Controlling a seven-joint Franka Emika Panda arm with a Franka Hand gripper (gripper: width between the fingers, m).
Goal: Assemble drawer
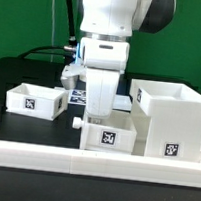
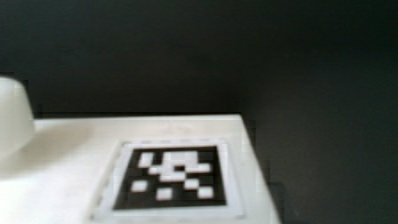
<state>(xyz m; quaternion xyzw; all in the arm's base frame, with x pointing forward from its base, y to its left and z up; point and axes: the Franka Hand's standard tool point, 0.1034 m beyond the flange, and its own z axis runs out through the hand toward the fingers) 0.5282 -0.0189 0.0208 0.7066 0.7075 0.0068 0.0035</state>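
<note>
The drawer's large boxy housing [image 1: 172, 120] stands at the exterior view's right, open side up, with a tag on its front. One small open-top tray [image 1: 36, 100] sits at the left. A second tray [image 1: 110, 137] sits in front of the arm, next to the housing. My gripper [image 1: 95, 112] hangs straight down at this tray's back left edge; its fingertips are hidden, so I cannot tell open from shut. The wrist view shows a white tagged face [image 2: 173, 175] close up on the dark table, with no fingers in sight.
A long low white rail [image 1: 92, 163] runs along the table's front edge. A flat tag sheet [image 1: 75, 94] lies behind the arm. A rounded white shape [image 2: 9, 125] sits at the edge of the wrist view. A black stand [image 1: 68, 25] rises at the back.
</note>
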